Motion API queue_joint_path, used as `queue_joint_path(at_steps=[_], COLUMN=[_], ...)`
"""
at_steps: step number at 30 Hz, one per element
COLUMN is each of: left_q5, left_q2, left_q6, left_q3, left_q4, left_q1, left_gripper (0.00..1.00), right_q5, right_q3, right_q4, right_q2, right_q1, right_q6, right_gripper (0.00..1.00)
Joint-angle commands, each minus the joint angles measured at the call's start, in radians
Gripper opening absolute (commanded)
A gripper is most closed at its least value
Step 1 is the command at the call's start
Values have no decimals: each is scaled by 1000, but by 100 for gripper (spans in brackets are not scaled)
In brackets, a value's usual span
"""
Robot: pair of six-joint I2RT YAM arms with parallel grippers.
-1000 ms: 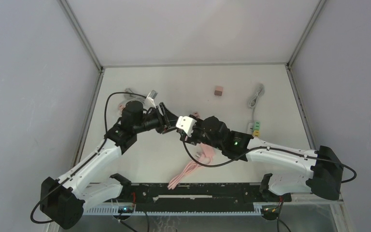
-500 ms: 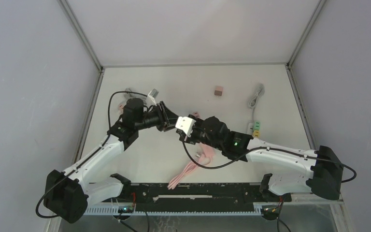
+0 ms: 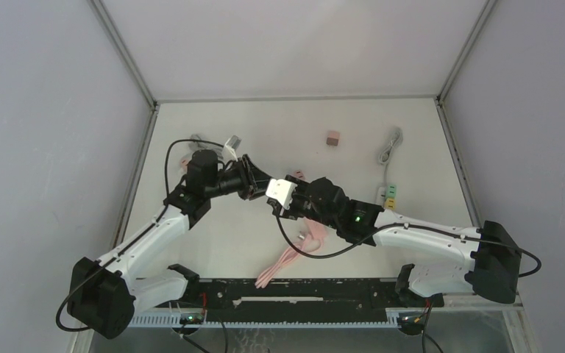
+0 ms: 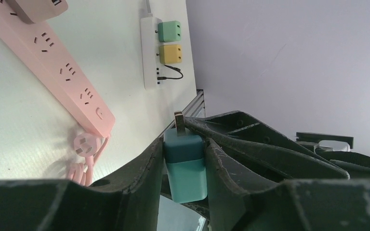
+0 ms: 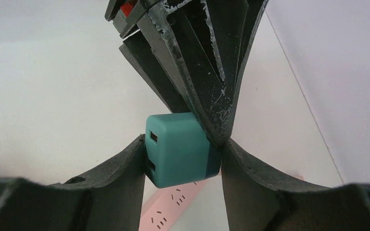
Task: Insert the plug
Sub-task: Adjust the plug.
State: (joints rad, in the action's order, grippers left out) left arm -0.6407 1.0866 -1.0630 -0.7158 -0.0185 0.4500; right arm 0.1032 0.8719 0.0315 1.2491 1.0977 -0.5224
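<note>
Handover | left tool point(image 4: 184, 149) newly clamped on teal cubic plastic plug point(image 4: 185, 175) | right tool point(image 5: 183, 144) grips it too | insertion pending

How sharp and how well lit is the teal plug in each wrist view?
Left wrist view: teal plug sharp, evenly lit; left fingers beside it dark. Right wrist view: plug sharp too, no glare; pink power strip behind it softer.
</note>
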Motion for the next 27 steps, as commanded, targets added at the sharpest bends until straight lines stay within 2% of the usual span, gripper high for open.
queue_joint_path(at_steps=[1, 9, 17, 19, 23, 27], left_q5=[-43, -53, -69, -67, -33, 36], left_q2=[-1, 2, 0, -5, -15, -49], left_q6=[44, 58, 30, 6, -23, -71], left_q3=[15, 15, 34, 45, 56, 87], left_q4=[9, 12, -19, -42, -58, -61], left_q1=[-4, -3, 0, -1, -9, -43], left_gripper=[42, 40, 19, 15, 11, 8], right_q5=[-20, -53, -45, -48, -38, -22], right_q3=[9, 30, 41, 48, 53, 53], right_q4=[116, 100, 128, 128, 127, 109], right_q2=[-9, 6, 18, 21, 24, 16], right_q1=[8, 2, -8, -10, -14, -16], right_q6=[-24, -19, -14, -14, -21, -23], right_gripper=[40, 41, 44, 48, 70, 82])
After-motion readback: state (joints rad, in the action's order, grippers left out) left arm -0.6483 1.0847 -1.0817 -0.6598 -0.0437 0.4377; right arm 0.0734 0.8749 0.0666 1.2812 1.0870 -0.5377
